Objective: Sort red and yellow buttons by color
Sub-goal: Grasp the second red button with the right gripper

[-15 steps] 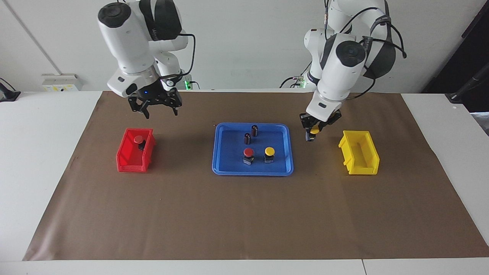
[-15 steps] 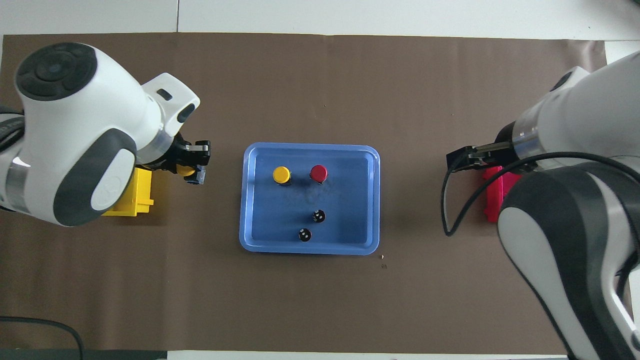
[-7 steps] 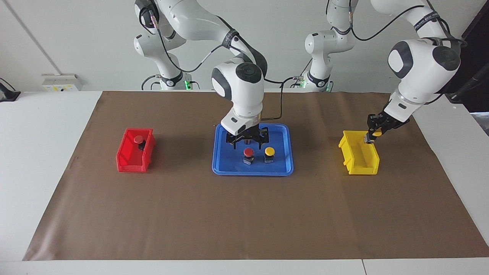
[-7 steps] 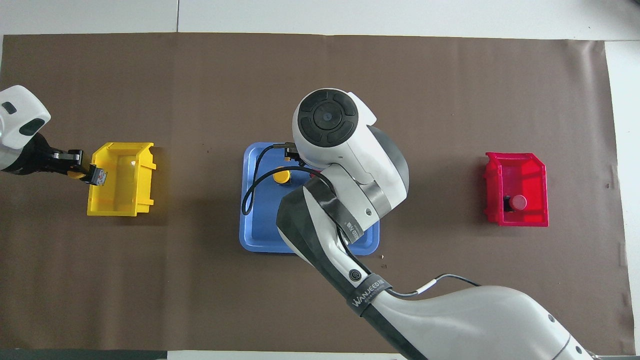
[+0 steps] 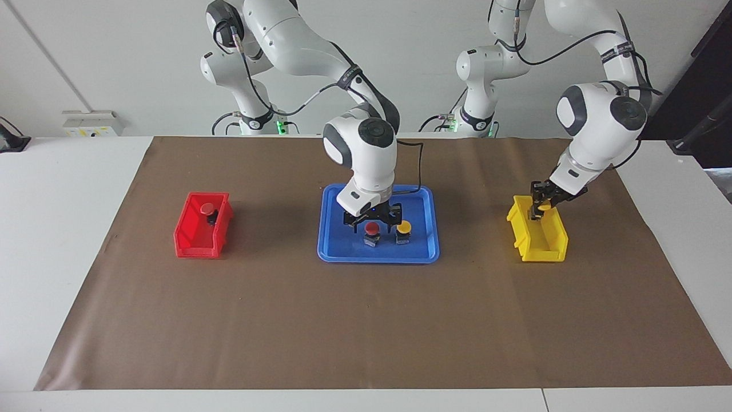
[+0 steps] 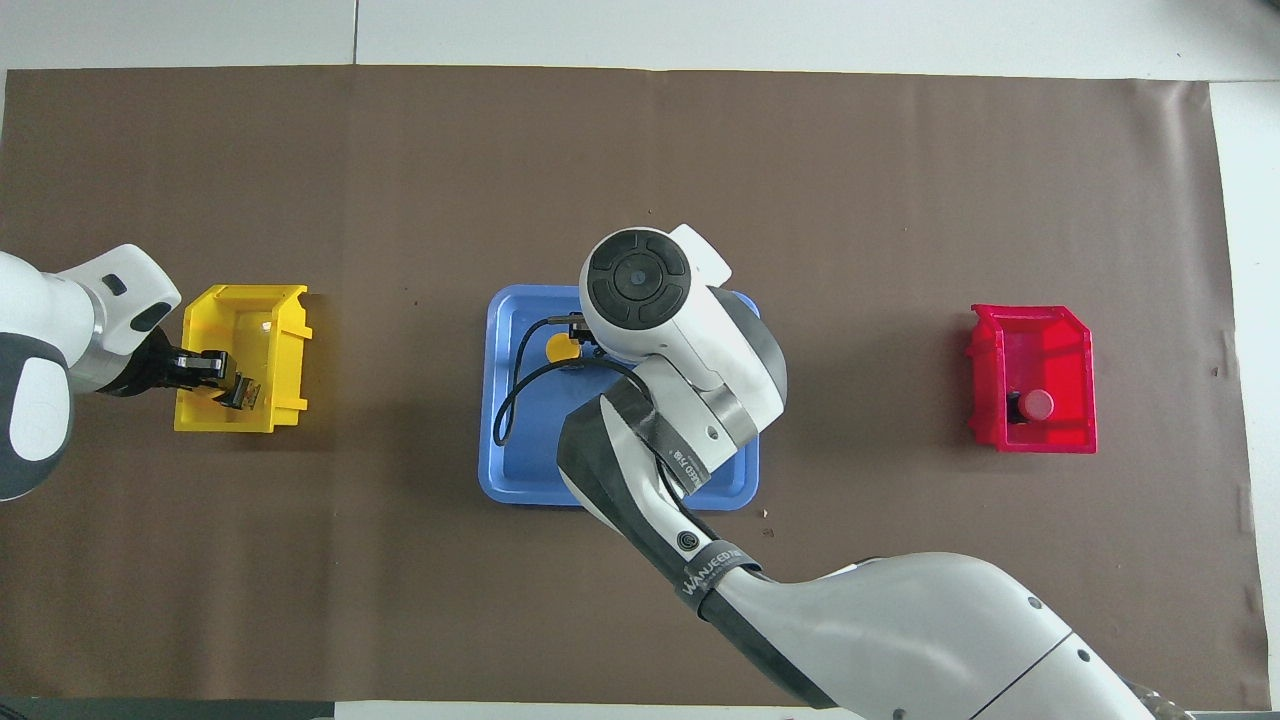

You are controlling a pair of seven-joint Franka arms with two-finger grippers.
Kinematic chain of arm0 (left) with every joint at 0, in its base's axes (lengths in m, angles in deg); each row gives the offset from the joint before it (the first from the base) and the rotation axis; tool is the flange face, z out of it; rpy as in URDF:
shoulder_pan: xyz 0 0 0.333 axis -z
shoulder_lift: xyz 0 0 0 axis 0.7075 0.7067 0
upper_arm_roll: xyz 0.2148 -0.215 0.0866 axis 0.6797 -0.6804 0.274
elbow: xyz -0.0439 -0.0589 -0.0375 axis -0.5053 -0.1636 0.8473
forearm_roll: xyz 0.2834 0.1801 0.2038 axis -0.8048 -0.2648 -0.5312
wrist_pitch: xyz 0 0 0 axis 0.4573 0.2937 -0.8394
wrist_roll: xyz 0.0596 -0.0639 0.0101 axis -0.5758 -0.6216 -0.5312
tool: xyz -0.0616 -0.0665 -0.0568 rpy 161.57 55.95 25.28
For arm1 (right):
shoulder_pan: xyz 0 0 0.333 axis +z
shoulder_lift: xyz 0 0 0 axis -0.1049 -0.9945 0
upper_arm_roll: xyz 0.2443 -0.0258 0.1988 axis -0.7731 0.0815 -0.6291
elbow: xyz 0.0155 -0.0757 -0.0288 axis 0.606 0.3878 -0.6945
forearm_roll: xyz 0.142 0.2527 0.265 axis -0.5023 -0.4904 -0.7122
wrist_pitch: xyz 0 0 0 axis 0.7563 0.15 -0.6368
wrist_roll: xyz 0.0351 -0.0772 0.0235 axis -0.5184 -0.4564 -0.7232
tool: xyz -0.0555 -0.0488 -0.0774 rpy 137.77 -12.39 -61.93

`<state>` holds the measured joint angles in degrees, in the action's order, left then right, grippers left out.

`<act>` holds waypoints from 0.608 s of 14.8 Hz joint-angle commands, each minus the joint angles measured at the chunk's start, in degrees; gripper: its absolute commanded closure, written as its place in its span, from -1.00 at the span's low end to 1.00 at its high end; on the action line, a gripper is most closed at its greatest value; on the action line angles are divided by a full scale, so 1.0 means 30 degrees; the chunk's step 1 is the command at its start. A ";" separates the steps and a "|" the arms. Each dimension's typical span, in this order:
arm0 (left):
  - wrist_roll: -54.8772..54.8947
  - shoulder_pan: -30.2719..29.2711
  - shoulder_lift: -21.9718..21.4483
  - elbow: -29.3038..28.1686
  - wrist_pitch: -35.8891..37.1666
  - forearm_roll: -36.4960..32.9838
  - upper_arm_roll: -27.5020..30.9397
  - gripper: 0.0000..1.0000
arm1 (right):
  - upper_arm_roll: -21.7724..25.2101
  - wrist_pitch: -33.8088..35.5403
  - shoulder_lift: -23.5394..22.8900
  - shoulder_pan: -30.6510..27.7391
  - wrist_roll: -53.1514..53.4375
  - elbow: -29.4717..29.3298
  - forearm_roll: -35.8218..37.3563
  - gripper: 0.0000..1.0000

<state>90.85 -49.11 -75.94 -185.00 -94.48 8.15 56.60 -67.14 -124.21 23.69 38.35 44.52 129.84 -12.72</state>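
**Two arms at work over tray and yellow bin**

The left gripper (image 5: 541, 207) hangs over the yellow bin (image 5: 550, 243), at the bin's end nearer the robots. Its fingers are clamped on a yellow button (image 5: 546, 205), whose cap shows between them in the facing view. The overhead view shows the same gripper (image 6: 232, 385) above the bin, but there the cap is mostly hidden by the fingers and only the button's base end shows.

The right gripper (image 5: 373, 222) is down over the blue tray (image 5: 426, 252), straddling the red button (image 5: 372, 230), with one finger on each side of its cap. The fingers stand apart; whether they touch the button cannot be told. Just beside this gripper, toward the left arm's end of the table, stands a second yellow button (image 5: 404, 229) on the tray. The overhead view hides most of this: the right arm's wrist covers the red button and the gripper, and only part of the yellow cap (image 6: 560, 348) peeks out past the wrist on the tray (image 6: 500, 440).

Well away from both grippers, toward the right arm's end of the table, the red bin (image 5: 189, 243) holds another red button (image 5: 208, 210), lying at the bin's end nearer the robots. The overhead view shows it plainly (image 6: 1036, 404), cap and dark base side by side in the red bin (image 6: 1080, 340).
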 commanded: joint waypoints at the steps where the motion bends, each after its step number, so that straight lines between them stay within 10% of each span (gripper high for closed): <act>1: 0.0059 -0.0017 -0.0735 -0.1679 -0.2000 -0.0035 -0.0067 0.95 | 0.0046 -0.0564 0.0848 0.0094 0.0200 0.1207 0.0321 -0.51; 3: 0.0059 -0.0046 -0.0297 -0.2060 -0.3115 -0.0035 -0.0067 0.93 | 0.0046 -0.0593 0.0848 0.0065 0.0141 0.1207 0.0321 -0.21; 6: 0.0060 -0.0105 -0.0148 -0.1917 -0.3152 -0.0035 -0.0067 -0.18 | 0.0046 -0.0593 0.0848 0.0065 0.0141 0.1207 0.0321 0.25; 9: 0.0030 -0.0076 -0.0002 -0.1331 -0.2653 -0.0035 -0.0067 -0.25 | 0.0046 0.0252 0.0819 0.0065 0.0111 0.0363 0.0263 0.70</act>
<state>90.84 -49.11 -75.83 -189.80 -102.76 8.15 56.58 -67.08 -124.76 24.90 38.56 44.52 131.36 -12.71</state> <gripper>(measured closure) 0.396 0.586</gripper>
